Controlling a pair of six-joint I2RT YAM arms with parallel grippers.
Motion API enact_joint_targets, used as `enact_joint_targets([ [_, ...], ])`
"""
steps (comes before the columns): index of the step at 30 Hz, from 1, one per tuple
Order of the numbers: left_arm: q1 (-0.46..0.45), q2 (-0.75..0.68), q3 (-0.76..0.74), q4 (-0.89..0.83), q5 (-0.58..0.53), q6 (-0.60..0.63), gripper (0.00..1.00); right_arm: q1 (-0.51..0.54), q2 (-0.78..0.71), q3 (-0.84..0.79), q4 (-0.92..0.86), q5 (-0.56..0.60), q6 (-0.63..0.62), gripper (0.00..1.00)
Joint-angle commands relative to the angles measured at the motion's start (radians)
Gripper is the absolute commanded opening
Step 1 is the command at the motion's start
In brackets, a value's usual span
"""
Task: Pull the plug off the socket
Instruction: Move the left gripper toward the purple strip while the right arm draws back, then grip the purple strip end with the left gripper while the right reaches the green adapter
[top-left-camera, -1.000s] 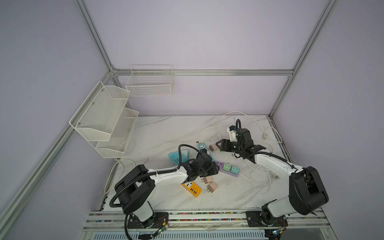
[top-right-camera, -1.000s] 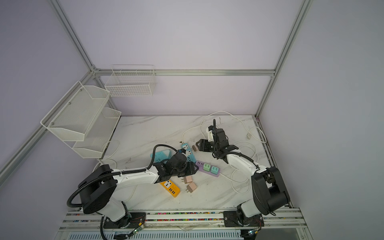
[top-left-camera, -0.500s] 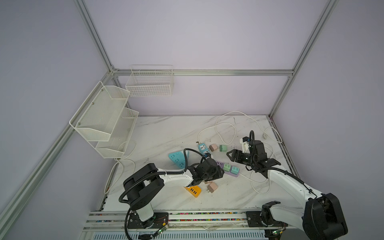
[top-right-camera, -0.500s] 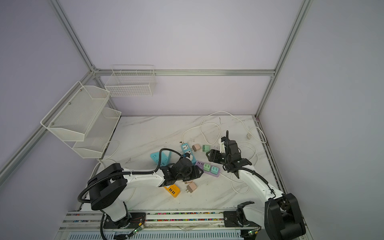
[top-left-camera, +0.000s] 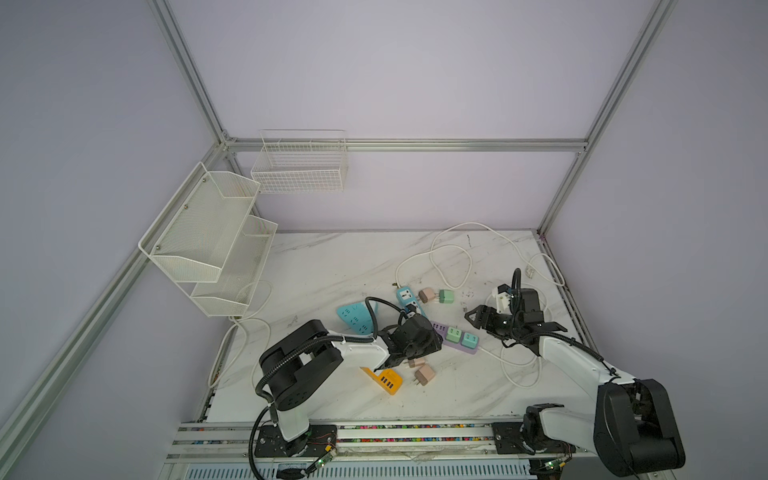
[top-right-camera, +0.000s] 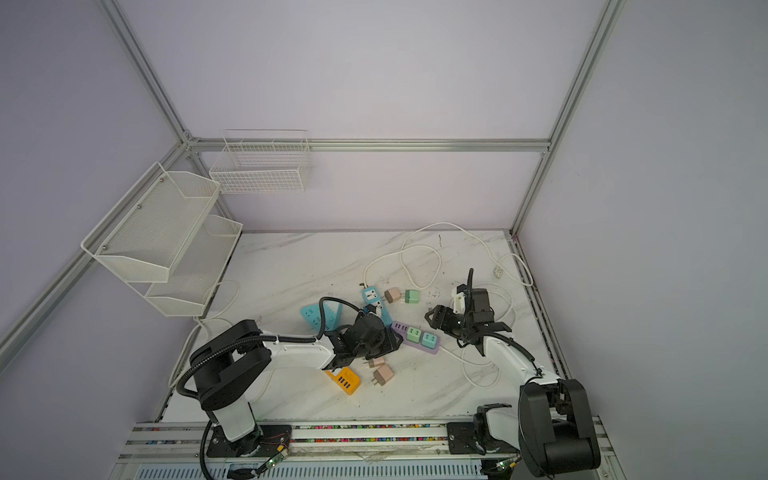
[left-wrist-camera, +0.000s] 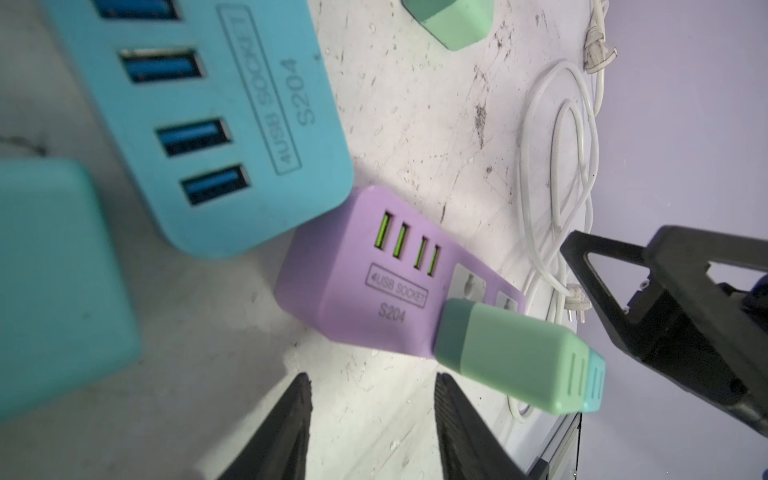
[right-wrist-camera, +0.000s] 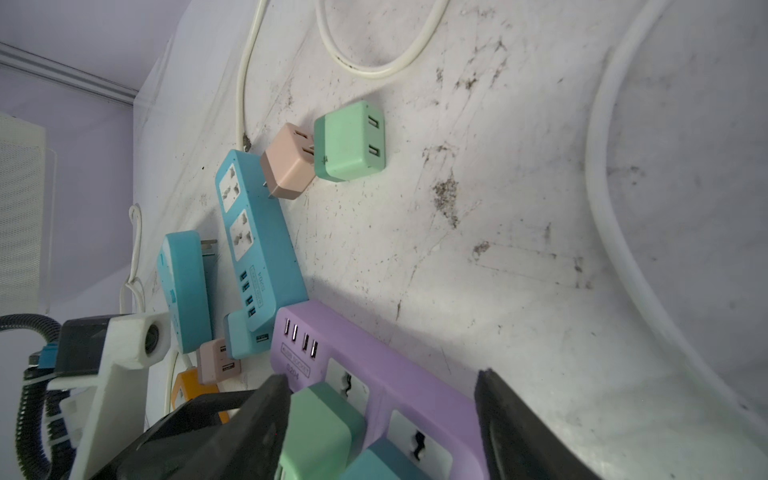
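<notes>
**Plug pull not started: both sets of fingers open, nothing held**

Top views: both arms crowd one spot, lower centre of frame, so I'd watch for them knocking each other. The purple power strip (top-left-camera: 441, 329) lies flat on the tabletop (top-left-camera: 353, 266) there. A mint-green plug (top-left-camera: 453, 333) and a teal plug (top-left-camera: 470, 339) sit seated in it side by side. The left fingers (top-left-camera: 430, 343) are at its USB end. The right fingers (top-right-camera: 434, 318) are just up-right of the plugs.

Left wrist: the left fingers (left-wrist-camera: 291, 424) are parted with only bare tabletop between them, so the strip isn't pinned. I'd expect it to lift with the plug. The strip's USB end sits just beyond the tips. The mint-green plug (left-wrist-camera: 511, 357) is off to the side of the gap.

Right wrist: the right fingers (right-wrist-camera: 262, 419) are wide apart, straddling the strip's full width. Closing from here could clamp the strip body, or catch both plugs. The mint-green plug (right-wrist-camera: 324, 428) is just beside one finger; can't tell if they touch. The teal plug (right-wrist-camera: 374, 461) is next to it. The other finger is past the strip's far edge.
</notes>
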Motion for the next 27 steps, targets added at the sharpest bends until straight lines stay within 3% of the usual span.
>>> enact_joint_targets([
  [1,0.010,0.014,0.082,0.042,0.005,-0.002,0.48,-0.021,0.013,-0.017,0.013,-0.008,-0.006,0.68],
  [14,0.060,0.072,0.157,0.055,0.045,0.049,0.47,-0.041,0.044,-0.073,0.067,0.033,0.072,0.42],
  [27,0.107,0.175,0.310,0.013,0.097,0.116,0.46,-0.041,0.014,-0.098,0.031,0.096,0.106,0.33],
])
